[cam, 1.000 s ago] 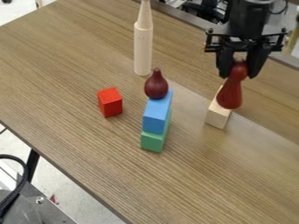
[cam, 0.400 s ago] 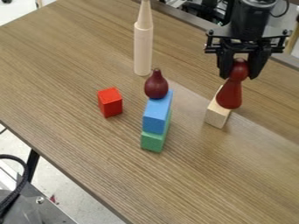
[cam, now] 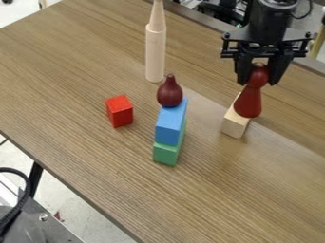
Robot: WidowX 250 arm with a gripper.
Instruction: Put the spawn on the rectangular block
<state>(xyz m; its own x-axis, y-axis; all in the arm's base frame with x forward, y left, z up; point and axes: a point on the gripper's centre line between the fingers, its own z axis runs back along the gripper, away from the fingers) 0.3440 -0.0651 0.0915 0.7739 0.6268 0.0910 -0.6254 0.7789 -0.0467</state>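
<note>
Pawn & wood blk nudged a bit.
Both slightly further L & up in view vs. 1st pic; gripper a tad L vs. last.

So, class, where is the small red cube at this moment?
In the camera view, the red cube lies on the tabletop, left of the blue block stacked on the green one.

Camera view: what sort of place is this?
Probably a robotics lab or test bench: a black arm's pincer is over a wood-grain table set with a red cube and a blue block, with cables and metal hardware beyond its edges.
</note>
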